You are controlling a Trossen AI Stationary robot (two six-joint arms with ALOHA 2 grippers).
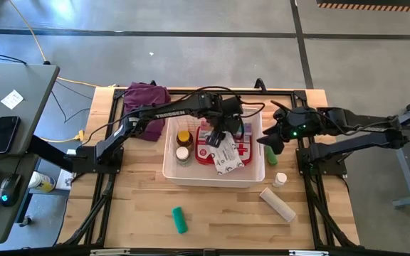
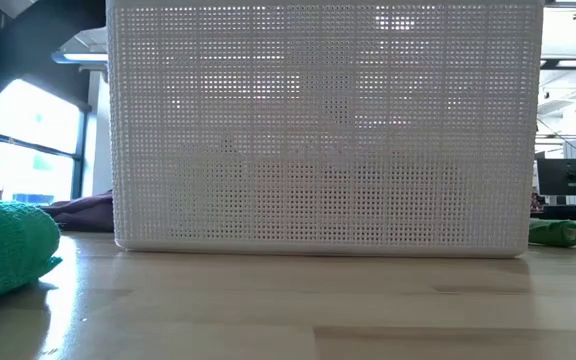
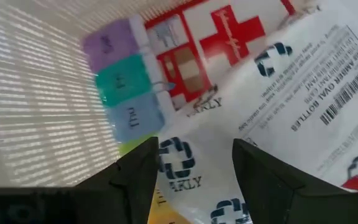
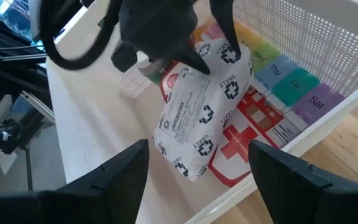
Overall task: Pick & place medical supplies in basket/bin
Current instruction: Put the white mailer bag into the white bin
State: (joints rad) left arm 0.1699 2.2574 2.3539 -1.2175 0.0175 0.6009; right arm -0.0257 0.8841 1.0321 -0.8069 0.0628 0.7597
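left arm [image 1: 218, 132] over basket [image 1: 171, 169], fingers spread

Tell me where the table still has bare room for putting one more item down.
Bare wood lies between the green roll and the beige roll, before the basket. Inside, the packet, pouch and bottles crowd it.

The white printed packet [image 3: 278, 106] carries a repeated "VAKLY" logo beside dark cross-like marks, plus the line "AMBER OVAL BOTTLE" next to a barcode; its other lines are too small to read. The pill organizer [image 4: 291, 81] lids read "Thu", "Fri" and "Sat". The left arm [image 1: 169, 112] bears white lettering "TROSSEN". The red pouch [image 4: 241, 146] shows a red cross.
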